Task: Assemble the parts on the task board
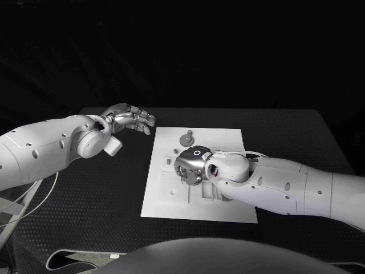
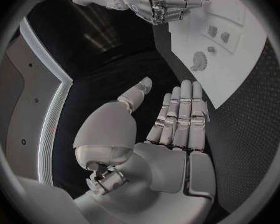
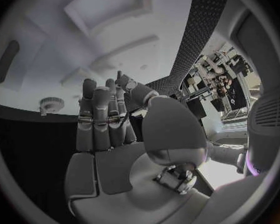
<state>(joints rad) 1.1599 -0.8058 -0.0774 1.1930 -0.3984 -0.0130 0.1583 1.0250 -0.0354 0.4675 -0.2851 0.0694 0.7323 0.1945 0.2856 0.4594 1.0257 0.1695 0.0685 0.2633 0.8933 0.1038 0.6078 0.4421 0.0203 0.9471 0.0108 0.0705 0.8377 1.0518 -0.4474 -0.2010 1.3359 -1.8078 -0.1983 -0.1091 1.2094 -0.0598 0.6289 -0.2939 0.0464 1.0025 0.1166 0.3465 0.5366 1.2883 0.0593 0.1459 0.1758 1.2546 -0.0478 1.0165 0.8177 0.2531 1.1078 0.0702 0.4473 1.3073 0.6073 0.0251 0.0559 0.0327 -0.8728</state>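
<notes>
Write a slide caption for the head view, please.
Right hand reaches over the white task board near a gear-shaped part, while the left hand hovers open beside the board.

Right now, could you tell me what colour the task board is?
White; the task board shows best in the head view.

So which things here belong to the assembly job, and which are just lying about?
Job:
- task board
- gear-like part on the board
- right hand, over the board
- left hand, off the board, holding nothing

Lying about:
- cables at the table's left edge
</notes>
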